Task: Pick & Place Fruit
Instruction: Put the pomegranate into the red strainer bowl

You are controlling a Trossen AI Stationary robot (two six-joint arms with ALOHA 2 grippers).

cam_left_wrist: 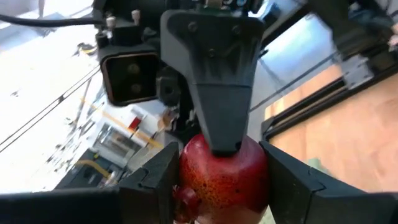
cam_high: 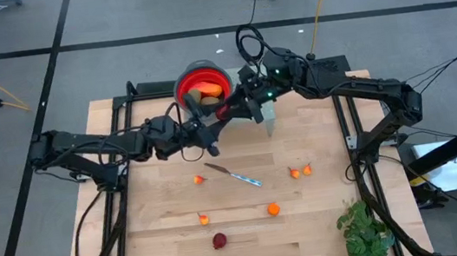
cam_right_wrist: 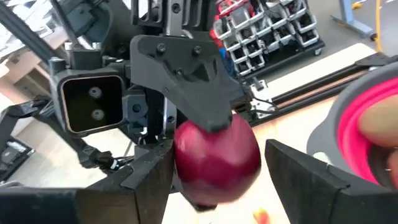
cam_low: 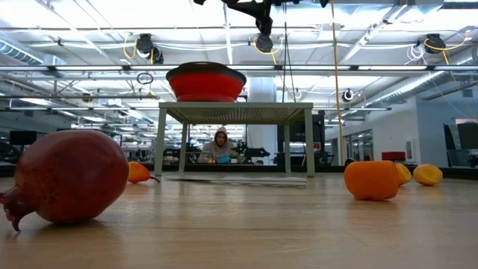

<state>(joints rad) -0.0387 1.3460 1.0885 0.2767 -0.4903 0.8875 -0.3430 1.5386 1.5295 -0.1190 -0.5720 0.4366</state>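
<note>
Both my arms meet over the far middle of the worktop (cam_high: 327, 221), just beside the red bowl (cam_high: 178, 85). My left pincer (cam_left_wrist: 221, 180) is closed on a dark red round fruit (cam_left_wrist: 224, 177) — its two dark fingers (cam_left_wrist: 155, 183) press against the fruit's sides, and the little crown points down between them. My right pincer (cam_right_wrist: 217, 174) reaches in from the other side, and the same fruit sits between its prongs too. One side seems to touch the skin while the other looks a hair apart, so I cannot tell whether this pincer grips or stands free. Each wrist view shows the other pincer's broad dark finger lying on top of the fruit.

The bowl, on its raised stand, holds a red-orange piece (cam_high: 211, 89) and two olive-brown ovals (cam_high: 195, 101).

The other fruit lies spread on the nearer half of the worktop: a second dark red round one (cam_high: 220, 241) close to the front edge, an orange one (cam_high: 273, 209) near it, a tiny orange one (cam_high: 203, 219), another (cam_high: 200, 179) beside the thin silver knife (cam_high: 236, 176), and a pair of tiny orange ones (cam_high: 300, 171) further right. A green leafy plant (cam_high: 365, 229) sits at the front right corner. In the room beyond — seen under the bowl's stand — a person (cam_low: 220, 146) sits at a desk.
</note>
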